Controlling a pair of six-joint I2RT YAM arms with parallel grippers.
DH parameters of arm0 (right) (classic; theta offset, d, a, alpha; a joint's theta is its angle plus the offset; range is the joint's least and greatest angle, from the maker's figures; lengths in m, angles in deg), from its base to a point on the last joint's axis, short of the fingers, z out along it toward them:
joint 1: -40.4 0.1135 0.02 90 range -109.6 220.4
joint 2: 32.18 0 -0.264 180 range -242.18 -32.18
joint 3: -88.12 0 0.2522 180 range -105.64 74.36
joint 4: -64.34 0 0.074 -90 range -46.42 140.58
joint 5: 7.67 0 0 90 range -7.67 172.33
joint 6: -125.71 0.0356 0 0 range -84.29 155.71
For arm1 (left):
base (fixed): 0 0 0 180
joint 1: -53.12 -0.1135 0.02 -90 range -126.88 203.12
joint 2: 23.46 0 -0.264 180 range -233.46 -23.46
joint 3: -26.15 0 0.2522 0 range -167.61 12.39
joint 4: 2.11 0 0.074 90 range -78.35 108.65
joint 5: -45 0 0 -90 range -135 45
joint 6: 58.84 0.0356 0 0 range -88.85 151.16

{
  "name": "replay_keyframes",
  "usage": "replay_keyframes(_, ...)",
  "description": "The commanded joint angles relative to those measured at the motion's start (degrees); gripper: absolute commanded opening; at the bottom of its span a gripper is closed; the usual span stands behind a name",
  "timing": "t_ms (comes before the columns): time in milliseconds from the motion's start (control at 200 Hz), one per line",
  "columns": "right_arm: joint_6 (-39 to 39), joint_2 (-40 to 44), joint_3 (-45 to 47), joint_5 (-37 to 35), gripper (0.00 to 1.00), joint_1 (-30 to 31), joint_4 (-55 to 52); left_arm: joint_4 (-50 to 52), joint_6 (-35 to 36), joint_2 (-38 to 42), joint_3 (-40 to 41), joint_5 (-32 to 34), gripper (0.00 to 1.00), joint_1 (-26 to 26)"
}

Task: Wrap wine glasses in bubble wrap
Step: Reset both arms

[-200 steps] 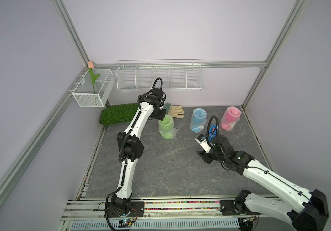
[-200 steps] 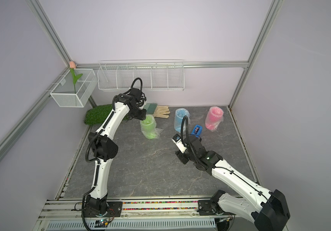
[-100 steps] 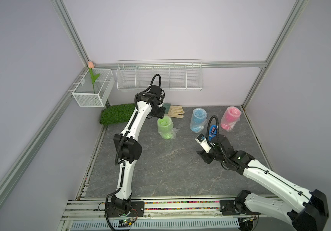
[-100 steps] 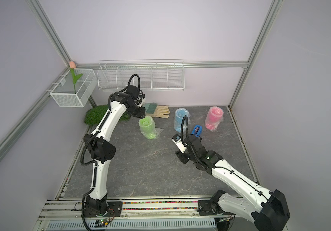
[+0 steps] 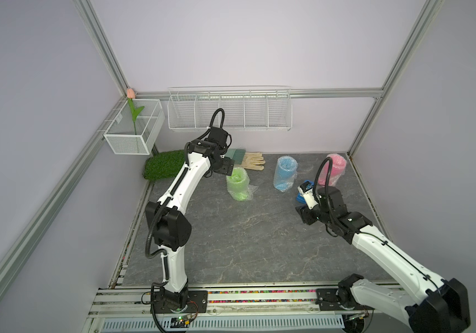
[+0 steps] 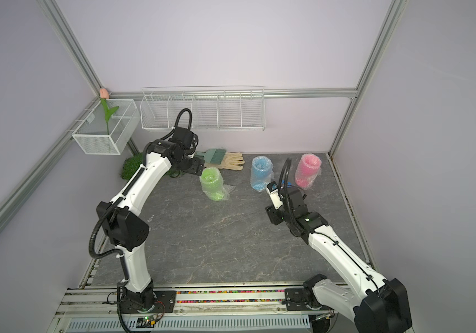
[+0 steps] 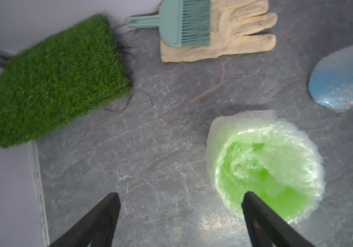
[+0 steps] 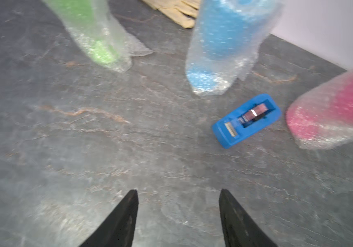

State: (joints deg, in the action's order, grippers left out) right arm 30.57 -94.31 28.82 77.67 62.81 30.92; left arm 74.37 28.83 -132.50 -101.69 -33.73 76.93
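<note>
In both top views, 3 cups stand in a row in the upper middle, each in bubble wrap point(image 8: 137, 48): green glass point(image 5: 238, 184), blue glass point(image 5: 285, 173), pink glass point(image 5: 331, 170). The left gripper point(image 7: 179, 193) is wide open and empty, near the green glass's top. The right gripper point(image 8: 178, 190), at middle right, is open and empty too.

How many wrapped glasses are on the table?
3, in a row at the back: green glass nearest the left arm, blue glass in the middle, pink glass farthest from it. None seems hidden.

Whitish dotted bubble wrap point(image 8: 137, 48) veils green goblet point(image 5: 238, 184), blue goblet point(image 5: 284, 173), pink goblet point(image 5: 331, 170); tabletop point(image 5: 245, 230) grey, veined.
</note>
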Motion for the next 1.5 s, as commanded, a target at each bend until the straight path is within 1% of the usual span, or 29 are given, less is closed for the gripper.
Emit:
replay_keyframes(0,2.08,-0.66,2.74,-0.66,0.9,-6.1,6.45,-12.31,-3.35,6.14,10.93,10.0,0.99,-1.26)
replay_keyframes(20,2.64,-0.83,3.32,-1.18,1.0,-7.39,7.76,-14.01,-3.78,7.36,13.35,10.67,0.99,-1.64)
replay_keyframes(25,2.79,-0.9,3.47,-1.25,1.0,-7.74,8.45,-14.37,-3.89,7.61,14.06,10.82,0.99,-1.74)
replay_keyframes(40,3.18,-1.08,3.87,-1.37,0.91,-8.54,9.08,-15.74,-4.31,8.62,15.78,11.21,0.99,-1.94)
replay_keyframes(55,3.58,-1.32,4.3,-1.49,0.89,-9.63,10.16,-17.01,-4.62,9.58,17.65,11.43,0.99,-2.37)
replay_keyframes(145,5.32,-3.66,7.26,-2.17,0.89,-15.42,17.31,-25.85,-6.1,14.71,29.88,13.4,0.99,-4.76)
replay_keyframes(225,5.91,-7.18,9.91,-4.99,0.89,-18.41,24.71,-35.57,-6.77,19.08,41.62,16.89,0.99,-6.85)
replay_keyframes(355,6.51,-14.45,13.1,-4.39,0.89,-22.33,36.69,-55.02,-5.28,25.63,60.54,23.04,0.95,-8.77)
replay_keyframes(455,6.82,-18.61,16.56,-2.76,0.89,-23.67,48.32,-70.25,0.31,28.28,72.51,23.56,0.96,-9.21)
replay_keyframes(515,6.12,-19.98,17.69,-1.78,0.89,-23.74,53.71,-77.66,0.24,28.28,77.38,21.6,0.97,-10.72)
replay_keyframes(575,5.36,-20.88,18.31,-0.83,0.89,-23.77,56.9,-81.47,-1.84,27.9,80.08,15.85,0.98,-13.46)
replay_keyframes(605,5.69,-21.55,18.11,-1.2,0.89,-23.76,56.66,-86.0,-1.49,27.37,81.82,12.53,0.99,-14.65)
replay_keyframes(670,5.11,-24.04,20.61,0.44,0.89,-23.82,64.27,-87.82,-1.12,27.42,82.31,9.46,1.0,-15.79)
replay_keyframes(725,4.85,-23.75,22.16,0.81,0.89,-23.85,65.67,-91.94,2.04,26.83,83.34,6.5,1.0,-16.07)
replay_keyframes(790,4.71,-25.64,24.21,1.11,0.88,-23.86,71.64,-94.85,4.25,25.83,83.86,5.86,1.0,-16.06)
replay_keyframes(820,4.36,-26.27,24.86,1.7,0.89,-23.78,73.72,-97.05,4.62,25.37,84.86,3.6,1.0,-16.69)
replay_keyframes(890,4.3,-25.63,24.46,1.83,0.89,-23.71,71.43,-104.29,2.73,23.4,87.64,0.84,1.0,-19.2)
replay_keyframes(925,4.27,-25.53,24.32,1.82,0.88,-23.67,71.22,-106.92,2.06,22.53,89.31,-2.19,1.0,-20.77)
replay_keyframes(970,4.18,-26.05,24.72,1.68,0.89,-23.67,72.74,-114.82,1.75,20.26,91.52,-3.3,1.0,-21.67)
replay_keyframes(1000,4.18,-25.97,24.74,1.59,0.89,-23.63,72.54,-113.55,1.66,20.19,91.3,-4.28,1.0,-21.96)
replay_keyframes(1075,4.03,-25.69,23.98,1.26,0.88,-23.46,70.69,-106.45,0.96,22.25,89.24,-3.91,1.0,-21.96)
replay_keyframes(1125,3.87,-25.87,24.16,1.07,0.88,-23.29,71.37,-108.09,1.27,21.84,89.67,-3.75,1.0,-21.99)
replay_keyframes(1170,3.83,-25.86,24.09,0.89,0.89,-23.25,71.36,-112.58,2.0,20.67,90.87,-4.11,1.0,-21.97)
replay_keyframes(1195,3.82,-25.87,24.13,0.9,0.89,-23.22,71.25,-114.63,1.75,19.95,91.4,-2.59,0.99,-21.89)
replay_keyframes(1210,3.78,-25.85,24.1,0.89,0.88,-23.19,71.15,-114.06,1.13,20.02,91.24,-1.24,0.97,-21.75)
replay_keyframes(1225,3.75,-25.85,24.04,0.81,0.89,-23.18,71.16,-113.17,0.59,20.35,91.22,-0.28,1.0,-21.83)
replay_keyframes(1260,3.69,-25.85,24.05,0.73,0.88,-23.11,71.07,-112.1,0.27,20.96,91.0,0.68,1.0,-21.86)
replay_keyframes(1339,3.65,-26.0,23.73,0.68,0.88,-22.98,70.77,-114.68,0.42,20.22,91.72,0.98,1.0,-21.8)
replay_keyframes(1499,3.68,-26.08,24.01,0.62,0.88,-23.01,71.31,-114.52,0.48,20.46,91.76,0.71,1.0,-21.79)
